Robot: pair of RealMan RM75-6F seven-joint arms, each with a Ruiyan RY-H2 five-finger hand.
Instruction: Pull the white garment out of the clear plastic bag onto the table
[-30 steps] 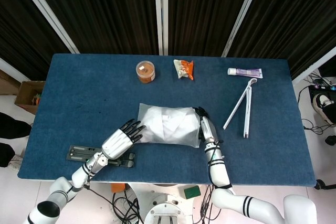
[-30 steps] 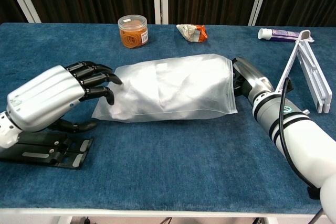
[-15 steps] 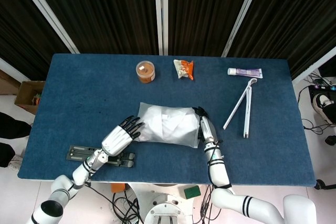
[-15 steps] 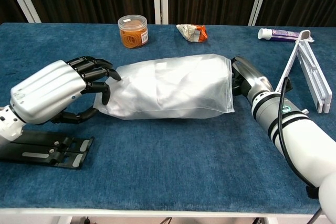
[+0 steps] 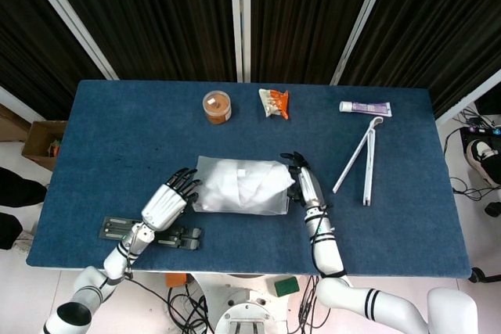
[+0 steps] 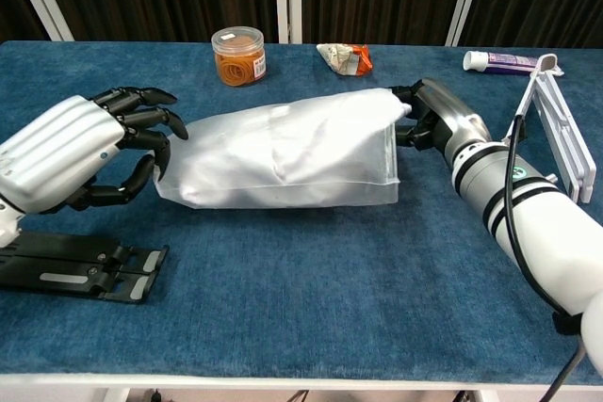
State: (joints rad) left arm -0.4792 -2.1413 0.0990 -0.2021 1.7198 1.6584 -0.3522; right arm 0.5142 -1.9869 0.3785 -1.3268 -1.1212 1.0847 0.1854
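Head view: clear plastic bag (image 5: 239,186) with white garment (image 5: 249,181) lies mid-table; left hand (image 5: 167,203) pinches its 9 o'clock end.

Chest view: right hand (image 6: 435,118) pinches garment at 3 o'clock. Soft, light, slippery film; grip fabric.

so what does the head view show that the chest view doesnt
Only the head view shows the cardboard box on the floor off the table's left end, the cables under its near edge, and the whole white folding rack.

Only the chest view shows the side-on detail: the right hand pinching white fabric at the clear plastic bag mouth, and the left hand curled round the closed end.

Both show the white garment, the jar, the snack packet, the tube and the black bracket.
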